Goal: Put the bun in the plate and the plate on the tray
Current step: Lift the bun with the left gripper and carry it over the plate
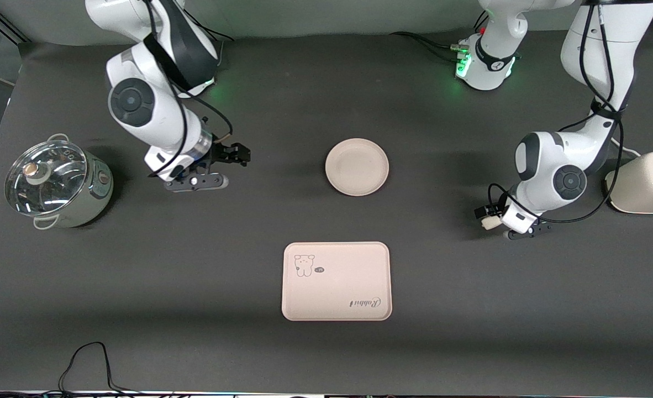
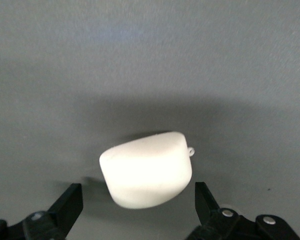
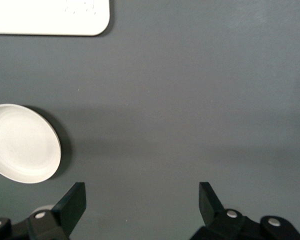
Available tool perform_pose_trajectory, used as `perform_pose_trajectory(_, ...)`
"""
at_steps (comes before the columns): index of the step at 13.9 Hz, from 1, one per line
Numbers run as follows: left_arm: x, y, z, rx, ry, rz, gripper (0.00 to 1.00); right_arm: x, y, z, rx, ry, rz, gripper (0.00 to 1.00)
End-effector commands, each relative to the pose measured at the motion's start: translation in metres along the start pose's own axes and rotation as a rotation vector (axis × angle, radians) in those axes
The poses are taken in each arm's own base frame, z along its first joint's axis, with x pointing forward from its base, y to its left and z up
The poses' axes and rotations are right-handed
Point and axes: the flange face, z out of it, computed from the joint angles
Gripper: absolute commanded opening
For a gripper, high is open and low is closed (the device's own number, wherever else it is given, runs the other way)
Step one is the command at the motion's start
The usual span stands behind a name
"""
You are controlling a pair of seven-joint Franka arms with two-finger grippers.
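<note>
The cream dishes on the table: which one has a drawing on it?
The rectangular tray, nearer the front camera, carries a small bear drawing and "Rabbit" script. The round plate is plain.

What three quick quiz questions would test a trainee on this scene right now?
1. True or false: the bun lies between the left tool's open fingers.
2. Which lies nearer the front camera: A) the plate or B) the tray?
3. Fill in: the right tool is open, holding ____.

Key: 1 true; 2 B; 3 nothing.
</note>
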Motion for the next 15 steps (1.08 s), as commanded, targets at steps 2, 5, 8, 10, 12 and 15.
perform_pose_trajectory(2,0.012,0.002,-0.012,-0.005,0.013,0.003,1.00,-0.011,-0.014,-0.001,-0.007,-0.005,0.005,1.00)
perform_pose_trajectory(5,0.018,0.004,-0.011,-0.004,0.002,0.003,0.97,-0.003,-0.007,-0.003,0.002,0.005,0.024,1.00)
perform_pose_trajectory(8,0.018,0.003,-0.011,-0.005,0.002,0.000,0.45,0.003,-0.009,0.001,0.011,0.020,0.026,1.00)
perform_pose_trajectory(10,0.020,-0.002,-0.012,-0.006,0.002,-0.008,0.22,0.004,-0.010,0.005,0.013,0.014,0.026,1.00)
perform_pose_trajectory(12,0.021,-0.002,-0.016,-0.004,-0.008,-0.009,0.22,0.006,-0.012,0.010,0.017,0.011,0.027,1.00)
perform_pose_trajectory(15,0.018,-0.001,-0.057,0.010,-0.071,0.004,0.22,0.006,-0.016,0.014,0.041,0.000,0.033,1.00)
